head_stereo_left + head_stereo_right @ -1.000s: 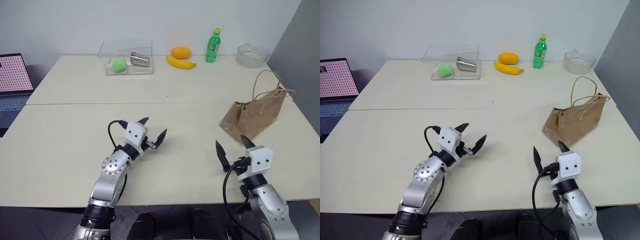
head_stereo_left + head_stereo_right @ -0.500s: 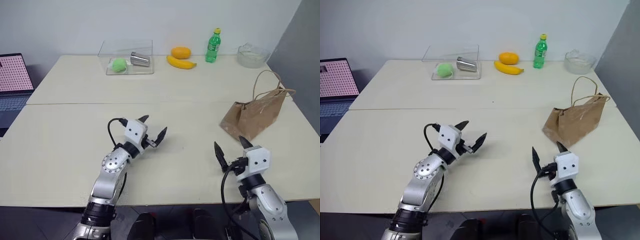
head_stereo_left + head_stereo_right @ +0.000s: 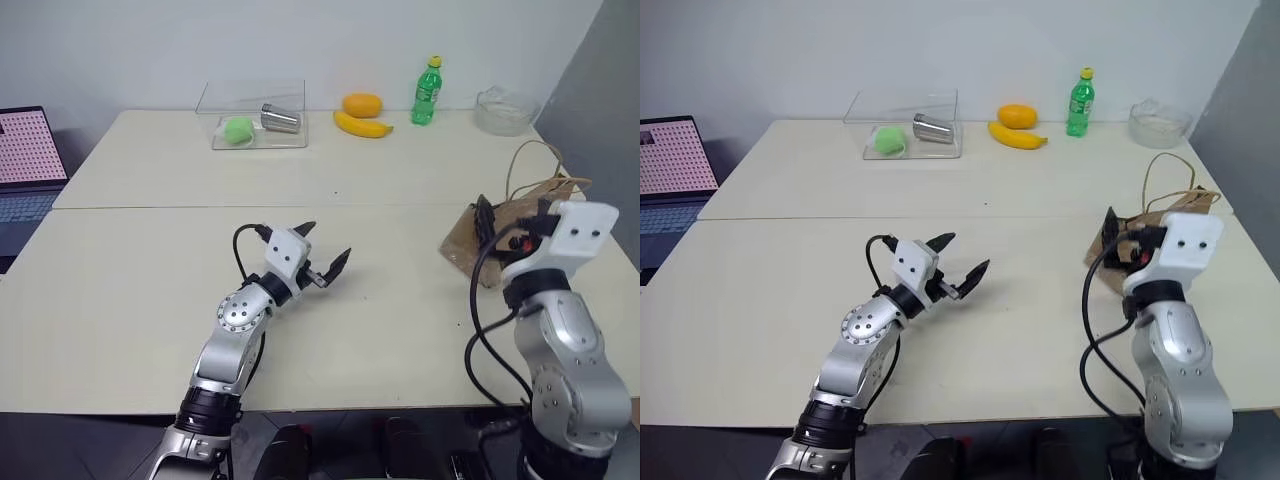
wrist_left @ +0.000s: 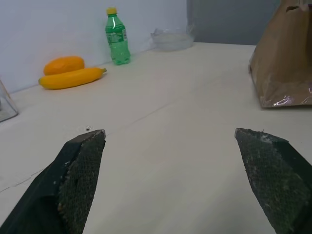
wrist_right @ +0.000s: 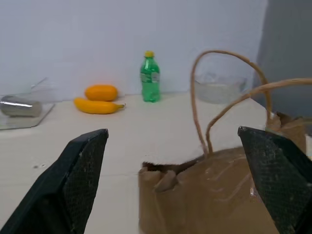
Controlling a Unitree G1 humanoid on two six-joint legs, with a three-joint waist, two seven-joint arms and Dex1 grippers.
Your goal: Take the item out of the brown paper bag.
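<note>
I'm working over a pale cream table (image 3: 150, 280) against a plain white wall. The brown paper bag (image 3: 505, 235) sits at the right of the head view, slumped and crumpled, its cord handles looping up above it. The item I'm after is hidden; I judge it is inside the bag, since nothing red-orange lies on the table.

My right gripper (image 3: 515, 222) hangs just in front of the bag at about the height of its top, jaws spread wide and empty. In the right wrist view the bag's rim sits between the fingertips (image 5: 83, 161), with the handles rising between them. My left gripper (image 3: 322, 255) hovers mid-table, well apart from the bag, jaws also wide and empty.

To do this step well, I'd have the left pin or hold the bag's near edge so it can't slide, then ease the right in through the mouth, keeping clear of the handles so they don't snag.

Along the top edge stand a clear box (image 3: 255, 118), a banana (image 3: 362, 125), an orange fruit (image 3: 361, 104), a green bottle (image 3: 427, 92) and a glass bowl (image 3: 505, 110).
</note>
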